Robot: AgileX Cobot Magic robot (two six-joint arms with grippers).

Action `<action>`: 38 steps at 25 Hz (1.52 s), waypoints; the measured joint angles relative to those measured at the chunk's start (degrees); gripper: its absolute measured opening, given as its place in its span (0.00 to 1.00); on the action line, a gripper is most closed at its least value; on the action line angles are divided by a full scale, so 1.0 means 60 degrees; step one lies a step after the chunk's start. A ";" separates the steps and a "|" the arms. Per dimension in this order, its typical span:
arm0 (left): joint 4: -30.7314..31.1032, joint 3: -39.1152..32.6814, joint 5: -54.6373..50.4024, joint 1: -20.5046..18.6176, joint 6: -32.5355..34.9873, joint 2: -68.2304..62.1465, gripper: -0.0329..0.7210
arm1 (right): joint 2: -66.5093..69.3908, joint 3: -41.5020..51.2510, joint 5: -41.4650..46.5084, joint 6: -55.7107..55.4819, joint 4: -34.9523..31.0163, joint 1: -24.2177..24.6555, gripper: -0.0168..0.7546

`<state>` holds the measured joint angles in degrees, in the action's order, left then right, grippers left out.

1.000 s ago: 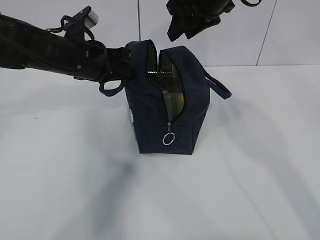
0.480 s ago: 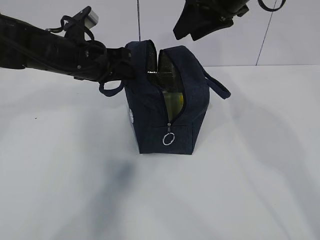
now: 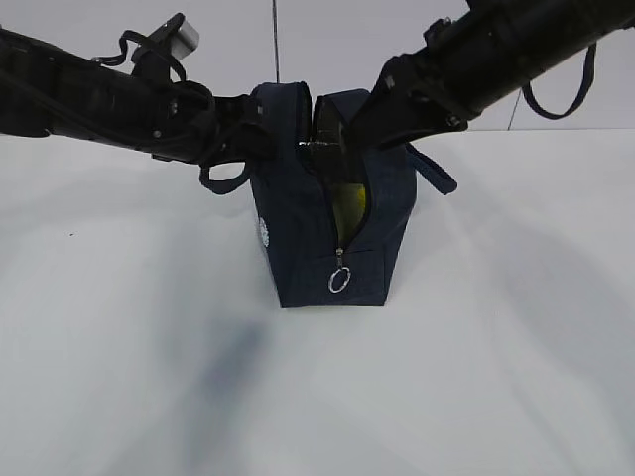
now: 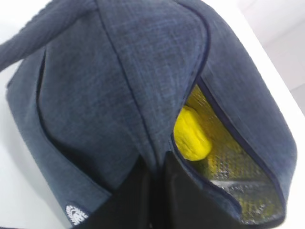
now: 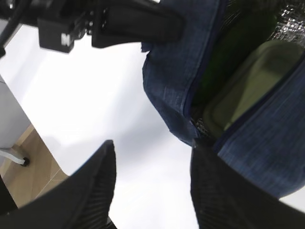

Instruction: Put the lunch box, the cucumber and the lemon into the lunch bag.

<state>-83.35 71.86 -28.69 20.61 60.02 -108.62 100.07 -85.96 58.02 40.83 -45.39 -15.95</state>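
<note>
The navy lunch bag [image 3: 298, 228] stands upright on the white table with its top zipper open. My left gripper [image 3: 260, 134] is shut on the bag's left flap and holds it apart; in the left wrist view its jaws [image 4: 157, 191] pinch the fabric edge. The yellow lemon [image 4: 190, 133] lies inside against the silver lining and shows through the opening [image 3: 349, 203]. The lunch box with its sage-green lid [image 5: 248, 86] sits inside, with a dark green shape, seemingly the cucumber [image 5: 224, 57], beside it. My right gripper [image 5: 152, 157] is open and empty at the bag's right flap [image 3: 365, 121].
The zipper's metal ring pull [image 3: 338, 281] hangs at the bag's near end. One loop handle [image 3: 434, 169] sticks out to the right, another [image 3: 223, 178] hangs under my left gripper. A white logo [image 3: 262, 231] marks the bag's left side. White table [image 3: 149, 347] lies all round.
My right arm has moved across to the bag's right flap. The lemon shows brighter in the opening. The left gripper has kept its hold.
</note>
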 joint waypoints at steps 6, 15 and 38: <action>0.0041 0.0000 -0.0520 0.0000 0.0000 0.0000 0.11 | -0.0513 0.1583 -0.0589 0.1202 -0.0575 0.0000 0.51; 0.0041 0.0000 -0.0781 -0.0189 -0.0553 0.0000 0.59 | -0.0677 0.2676 -0.1297 0.2628 -0.1451 0.0000 0.51; 0.3516 0.0000 -0.2859 -0.0148 -0.5036 0.1247 0.55 | -0.0685 0.3333 -0.2141 0.3786 -0.1536 0.0000 0.52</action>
<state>-62.25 71.86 -45.85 19.72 29.80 -101.13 95.96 -65.96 45.17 63.55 -54.60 -15.95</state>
